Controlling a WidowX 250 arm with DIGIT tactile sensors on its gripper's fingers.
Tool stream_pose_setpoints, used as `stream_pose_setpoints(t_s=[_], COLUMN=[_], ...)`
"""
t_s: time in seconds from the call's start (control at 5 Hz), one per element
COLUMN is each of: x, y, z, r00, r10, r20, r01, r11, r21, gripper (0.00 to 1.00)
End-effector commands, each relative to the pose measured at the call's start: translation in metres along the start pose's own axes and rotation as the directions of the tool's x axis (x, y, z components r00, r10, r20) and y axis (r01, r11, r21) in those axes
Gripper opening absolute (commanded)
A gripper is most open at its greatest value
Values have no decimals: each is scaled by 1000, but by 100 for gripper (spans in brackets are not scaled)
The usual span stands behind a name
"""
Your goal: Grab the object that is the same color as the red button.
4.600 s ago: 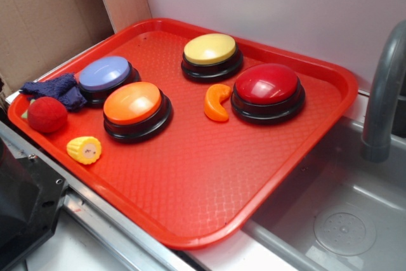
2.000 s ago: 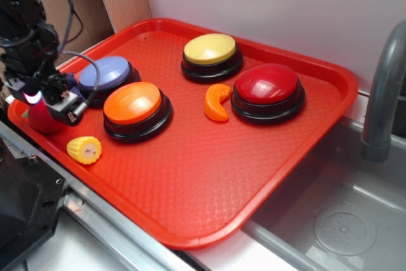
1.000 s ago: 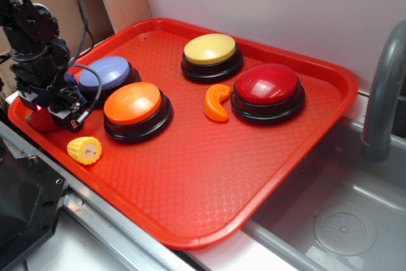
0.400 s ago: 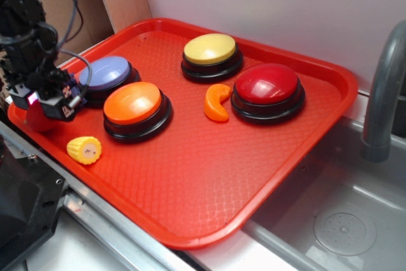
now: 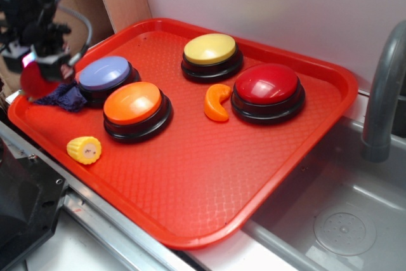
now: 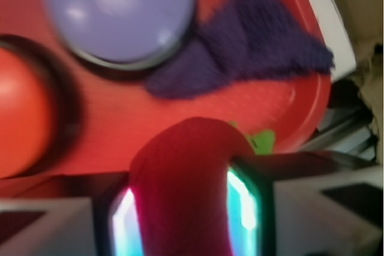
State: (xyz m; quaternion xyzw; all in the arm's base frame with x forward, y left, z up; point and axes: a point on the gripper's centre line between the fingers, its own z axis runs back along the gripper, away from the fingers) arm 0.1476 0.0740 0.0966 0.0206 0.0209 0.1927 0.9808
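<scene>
The ball (image 5: 33, 80) is a small, matte, deep-red thing with a soft, fuzzy surface, the same color as the red button (image 5: 267, 84) but dull where the button's dome is glossy. It is pinched in the gripper (image 5: 39, 73), whose jaws press on its two sides, and hangs above the tray's (image 5: 190, 188) left corner, clear of the tray floor. In the wrist view the ball (image 6: 180, 190) fills the lower middle, squeezed a little tall between the two fingers (image 6: 243, 202), its edges blurred.

Relative to the red button: the ball is far to its left, beyond the orange button (image 5: 132, 103) and the purple button (image 5: 104, 72). A dark blue cloth (image 5: 63, 98) lies just under and beside the ball, touching the purple button's base. An orange crescent (image 5: 217, 102) sits just left of the red button, touching or nearly touching its black base. The yellow button (image 5: 210, 49) is up and to its left. A toy corn (image 5: 84, 150) lies near the tray's front-left rim. A small green scrap (image 6: 261, 142) shows near the tray corner in the wrist view.
</scene>
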Motion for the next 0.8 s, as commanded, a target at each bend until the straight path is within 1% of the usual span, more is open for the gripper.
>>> stream_pose_setpoints(t_s=[0.0,0.2,0.4,0.6], x=[24,21,17,14], y=[-62,-82,-102,-104], z=[56,73,82,76], r00=[973,949,924,920], r10=[-221,-298,-352,-361], r20=[68,102,152,150], r01=[224,306,364,374], r11=[974,949,929,925], r21=[-40,-77,-67,-67], gripper=[0,0,0,0])
